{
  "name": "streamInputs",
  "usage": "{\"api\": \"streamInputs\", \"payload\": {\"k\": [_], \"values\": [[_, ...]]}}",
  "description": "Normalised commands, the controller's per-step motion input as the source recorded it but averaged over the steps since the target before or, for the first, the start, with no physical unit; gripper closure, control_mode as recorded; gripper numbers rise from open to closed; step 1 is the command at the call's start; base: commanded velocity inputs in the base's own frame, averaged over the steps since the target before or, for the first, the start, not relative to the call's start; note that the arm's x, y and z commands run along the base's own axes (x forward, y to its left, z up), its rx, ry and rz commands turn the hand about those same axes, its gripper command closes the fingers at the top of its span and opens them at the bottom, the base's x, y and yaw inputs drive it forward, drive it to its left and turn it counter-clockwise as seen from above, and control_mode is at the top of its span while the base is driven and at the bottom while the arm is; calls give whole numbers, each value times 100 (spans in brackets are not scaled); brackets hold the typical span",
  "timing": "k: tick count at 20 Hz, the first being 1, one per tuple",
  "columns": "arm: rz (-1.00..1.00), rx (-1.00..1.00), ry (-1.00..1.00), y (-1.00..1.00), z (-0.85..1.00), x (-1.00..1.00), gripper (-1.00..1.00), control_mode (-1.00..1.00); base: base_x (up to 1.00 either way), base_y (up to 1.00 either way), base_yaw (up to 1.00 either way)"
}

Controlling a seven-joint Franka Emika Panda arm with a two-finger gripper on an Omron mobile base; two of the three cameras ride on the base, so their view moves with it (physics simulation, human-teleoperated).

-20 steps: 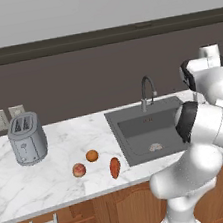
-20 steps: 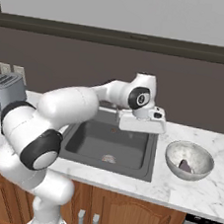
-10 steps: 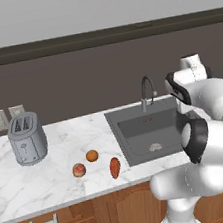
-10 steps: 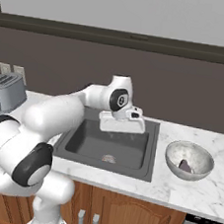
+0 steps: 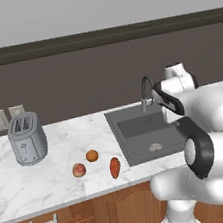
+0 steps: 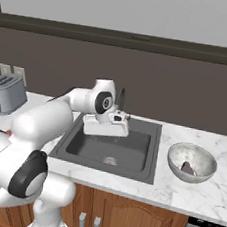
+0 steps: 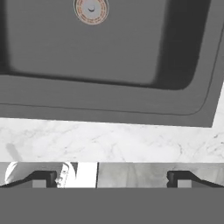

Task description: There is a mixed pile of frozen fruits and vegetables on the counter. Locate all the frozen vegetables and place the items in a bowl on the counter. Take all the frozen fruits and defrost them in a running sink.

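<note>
Eggplant point(image 6: 187, 168) lies in the bowl point(image 6: 192, 161) on the surface point(image 5: 57, 172), so one vegetable is sorted; my end effector point(image 7: 111, 178) hangs over the sink point(image 6: 112, 145), fingers spread wide and holding nothing; the tapered root point(image 5: 114, 167) lies near the front edge, the orange point(image 5: 92, 156) and the reddish apple point(image 5: 79, 170) just beside it; I judge the root is next, which calls for a long swing left across the basin, then a descent over it.
</note>
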Motion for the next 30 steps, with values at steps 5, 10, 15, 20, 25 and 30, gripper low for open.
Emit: {"api": "streamInputs", "payload": {"k": [5, 10, 15, 20, 25, 30], "values": [[13, 6, 15, 31, 29, 3, -100, -100, 0, 0, 0], [17, 8, 9, 20, 12, 8, -100, -100, 0, 0, 0], [2, 6, 7, 51, -13, 3, -100, -100, 0, 0, 0], [2, 5, 12, 55, -4, -3, -100, -100, 0, 0, 0], [5, 5, 11, 51, -8, -7, -100, -100, 0, 0, 0], [5, 3, 9, 52, -17, -6, -100, -100, 0, 0, 0]]}}
